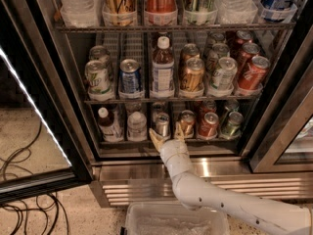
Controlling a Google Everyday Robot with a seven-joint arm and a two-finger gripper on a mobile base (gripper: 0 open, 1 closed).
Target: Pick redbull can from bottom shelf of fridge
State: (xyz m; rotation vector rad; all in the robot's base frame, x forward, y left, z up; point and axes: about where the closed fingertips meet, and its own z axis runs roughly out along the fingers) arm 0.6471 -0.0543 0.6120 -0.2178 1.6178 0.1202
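Note:
The redbull can [162, 124], slim and silver with a shiny top, stands on the bottom shelf [122, 142] of the fridge [78, 87], between a white-capped bottle [137, 126] and a brown-gold can [186, 123]. My gripper [167, 136] reaches up from the lower right on a white arm and sits at the shelf's front edge, just in front of and below the redbull can. Its fingers [155, 140] are spread open, one to the can's lower left and one between it and the brown-gold can. The can's lower part shows between the gripper's fingers.
A second white-capped bottle [108, 125], a red can [209, 124] and a green can [233, 123] share the bottom shelf. Larger cans fill the rack above. The ribbed base grille [142, 192], a clear plastic bin [176, 222] and floor cables [24, 180] lie below. The open glass door [29, 106] stands at left.

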